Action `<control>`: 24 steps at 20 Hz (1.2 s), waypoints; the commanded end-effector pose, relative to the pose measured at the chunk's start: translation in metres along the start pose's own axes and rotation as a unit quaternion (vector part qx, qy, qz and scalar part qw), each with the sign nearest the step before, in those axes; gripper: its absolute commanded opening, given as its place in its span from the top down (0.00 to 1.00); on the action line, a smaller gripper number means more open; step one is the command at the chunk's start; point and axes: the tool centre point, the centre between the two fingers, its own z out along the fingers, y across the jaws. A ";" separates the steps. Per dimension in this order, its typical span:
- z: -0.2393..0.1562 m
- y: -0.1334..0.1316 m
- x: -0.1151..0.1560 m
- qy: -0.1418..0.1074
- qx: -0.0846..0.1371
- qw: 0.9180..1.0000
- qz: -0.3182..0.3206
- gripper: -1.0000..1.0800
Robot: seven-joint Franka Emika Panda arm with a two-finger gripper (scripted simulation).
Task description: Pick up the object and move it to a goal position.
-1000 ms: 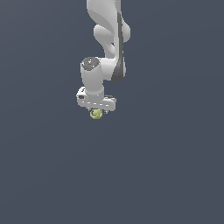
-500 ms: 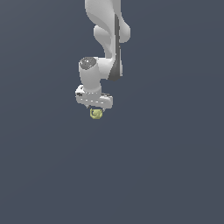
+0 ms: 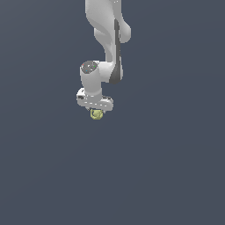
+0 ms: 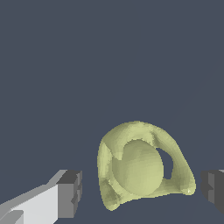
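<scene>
The object [image 3: 96,114] is a small yellow-green lumpy thing, directly under the white gripper [image 3: 96,110] in the exterior view. In the wrist view the object [image 4: 140,168] looks like a round ball inside a hollow shell with openings. It sits between the two dark fingertips [image 4: 70,194], which stand on either side of it. A small gap shows between each pad and the object, so the gripper [image 4: 142,192] is open around it. No goal marker shows in either view.
The white arm [image 3: 107,39] comes down from the top of the exterior view. Everything around it is a plain dark grey-blue surface, with no other objects or edges in view.
The wrist has shifted slightly towards the exterior view's left and a little lower. The object stays at about the same spot under the gripper.
</scene>
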 end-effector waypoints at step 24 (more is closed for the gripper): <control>0.019 0.006 0.011 0.016 -0.001 1.000 0.007 1.00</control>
